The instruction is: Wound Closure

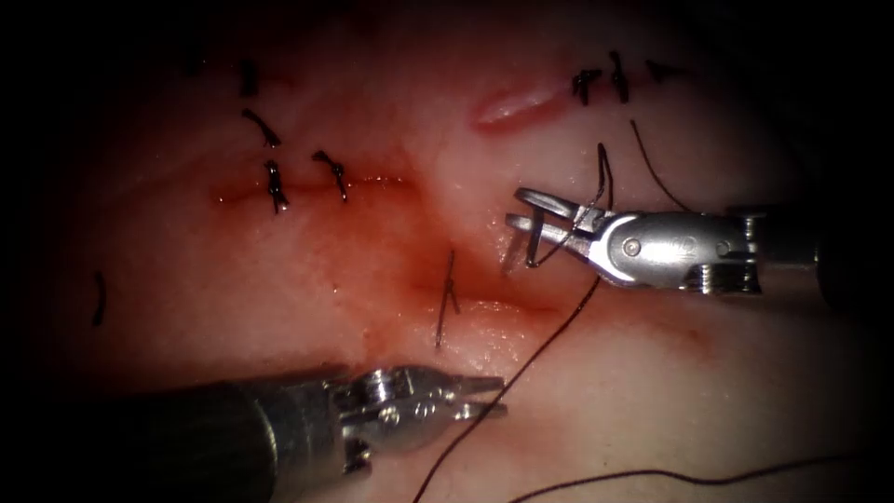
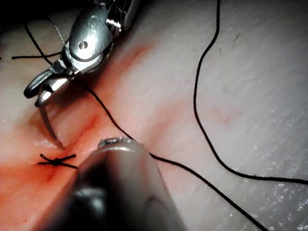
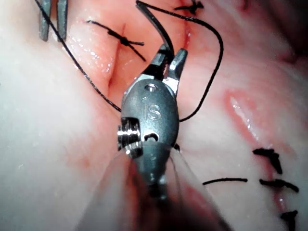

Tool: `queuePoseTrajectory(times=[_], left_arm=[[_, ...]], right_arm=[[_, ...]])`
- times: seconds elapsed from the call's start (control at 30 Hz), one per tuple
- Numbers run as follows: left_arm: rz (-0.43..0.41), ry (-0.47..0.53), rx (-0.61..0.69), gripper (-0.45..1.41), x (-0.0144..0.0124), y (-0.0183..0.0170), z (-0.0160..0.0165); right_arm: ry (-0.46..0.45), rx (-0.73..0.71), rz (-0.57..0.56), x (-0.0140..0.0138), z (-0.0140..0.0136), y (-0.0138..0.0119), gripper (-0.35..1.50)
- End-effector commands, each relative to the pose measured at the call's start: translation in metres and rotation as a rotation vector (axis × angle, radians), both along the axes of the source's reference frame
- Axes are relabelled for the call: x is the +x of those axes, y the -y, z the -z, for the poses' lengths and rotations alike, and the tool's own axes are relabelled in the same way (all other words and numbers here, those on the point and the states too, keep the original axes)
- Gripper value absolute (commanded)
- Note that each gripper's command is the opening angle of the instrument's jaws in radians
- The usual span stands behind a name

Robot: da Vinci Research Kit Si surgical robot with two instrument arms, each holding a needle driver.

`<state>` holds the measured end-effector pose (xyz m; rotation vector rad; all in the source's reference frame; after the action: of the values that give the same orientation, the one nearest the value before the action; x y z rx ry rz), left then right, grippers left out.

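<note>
Tissue reddened along cut; right tool clamps needle above it, thread end near tissue; left tool slightly parted, empty; thread between.

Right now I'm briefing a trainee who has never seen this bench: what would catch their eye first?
First, the right gripper, shut on the curved needle away from its thread end, that end above the cut in the tissue. Next, the dark thread trailing from it past the left gripper, which is open and holds nothing. Then the tied stitch across the cut beside the needle.
</note>
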<state>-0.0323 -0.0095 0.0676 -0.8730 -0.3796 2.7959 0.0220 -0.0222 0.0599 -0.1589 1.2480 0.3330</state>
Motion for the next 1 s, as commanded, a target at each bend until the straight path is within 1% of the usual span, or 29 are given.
queuePoseTrajectory(times=[0.03, 0.23, 0.37, 0.57, 0.8, 1.0], left_arm=[[0.000, 0.001, -0.001, 0.14, -0.0006, -0.0002, -0.0005], [0.000, 0.001, -0.001, 0.12, -0.0006, -0.0002, -0.0006], [0.000, 0.001, -0.001, 0.12, -0.0006, -0.0002, -0.0006], [0.000, 0.001, -0.001, 0.12, -0.0005, -0.0003, -0.0007], [0.000, 0.000, -0.001, 0.12, -0.0005, -0.0003, -0.0007], [0.000, 0.000, -0.002, 0.12, -0.0005, -0.0003, -0.0008]], right_arm=[[0.019, -0.020, 0.028, 0.0011, -0.0008, 0.0007, -0.35], [0.073, -0.027, 0.089, 0.0010, -0.0023, 0.0025, -0.35], [0.098, -0.039, 0.134, 0.0010, -0.0042, 0.0044, -0.35], [0.126, 0.033, 0.161, 0.0007, -0.0066, 0.0071, -0.35], [0.161, 0.089, 0.181, -0.0005, -0.0086, 0.0088, -0.35], [0.179, 0.120, 0.189, -0.0016, -0.0095, 0.0098, -0.35]])
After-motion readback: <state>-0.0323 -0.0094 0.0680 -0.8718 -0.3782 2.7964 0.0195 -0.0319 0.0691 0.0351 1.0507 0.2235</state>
